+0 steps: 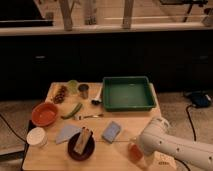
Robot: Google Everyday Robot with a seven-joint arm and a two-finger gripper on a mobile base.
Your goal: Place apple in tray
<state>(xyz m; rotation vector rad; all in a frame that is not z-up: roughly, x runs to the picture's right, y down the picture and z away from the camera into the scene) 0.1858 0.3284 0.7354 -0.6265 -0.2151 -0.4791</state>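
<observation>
**Orange-red apple at the desk's edge**

Orange-red apple (135, 151) is sitting near the front edge of the desk (125, 125), well apart from the tray (127, 93). Pincer (139, 150) is hanging at it, hold unreadable. A loose grip risks rolling it off.

Wooden table (125, 127), many items, gripper (136, 150) at its front right.
On it: green tray (127, 94), orange bowl (44, 113), blue sponge (111, 131), white cup (36, 137), dark plate (81, 148), metal cup (83, 90); apple (135, 152) at gripper.
</observation>
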